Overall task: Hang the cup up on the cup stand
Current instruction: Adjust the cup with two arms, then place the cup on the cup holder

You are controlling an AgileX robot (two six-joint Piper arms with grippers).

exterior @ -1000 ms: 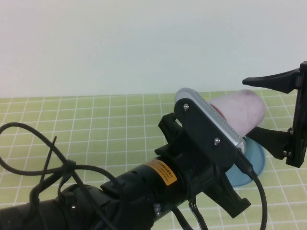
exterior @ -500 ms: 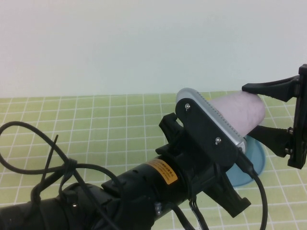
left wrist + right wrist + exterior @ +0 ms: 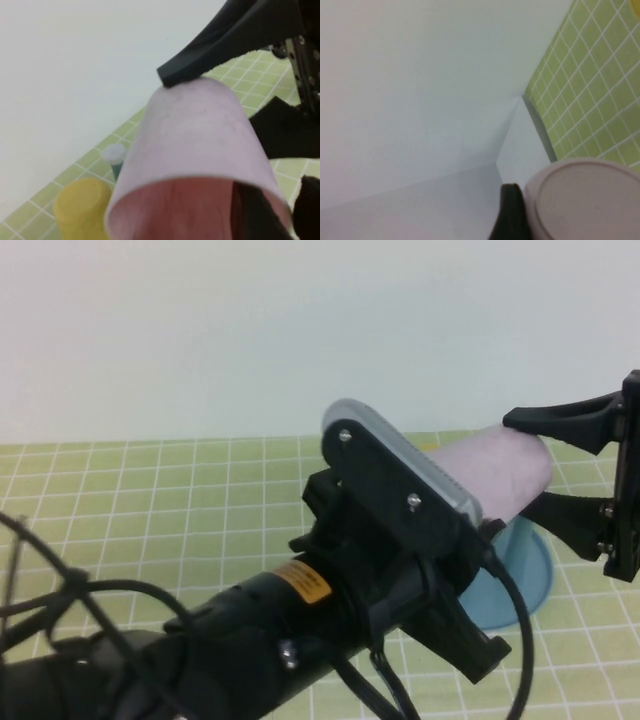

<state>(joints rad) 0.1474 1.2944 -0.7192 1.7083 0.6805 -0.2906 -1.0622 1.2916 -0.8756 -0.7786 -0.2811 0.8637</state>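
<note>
The pale pink cup (image 3: 503, 473) hangs on its side in the air above the blue cup stand (image 3: 527, 575). My right gripper (image 3: 525, 462) is shut on the cup's closed end, one finger above and one below. In the right wrist view a dark finger (image 3: 510, 215) presses the cup's base (image 3: 585, 200). My left gripper (image 3: 277, 212) stands at the cup's rim (image 3: 200, 135), one finger inside the darker pink mouth and the other outside, a gap showing beside the wall. In the high view the left wrist housing (image 3: 400, 480) hides those fingers.
A yellow cup (image 3: 82, 207) hangs upside down on a peg of the blue stand, beside another peg with a white knob (image 3: 115, 155). A plain white wall closes the back. The left arm and its cables (image 3: 120, 660) fill the front.
The right gripper closed onto the cup's closed end. The left gripper has loosened its hold on the rim, and the left wrist has shifted left and up.
</note>
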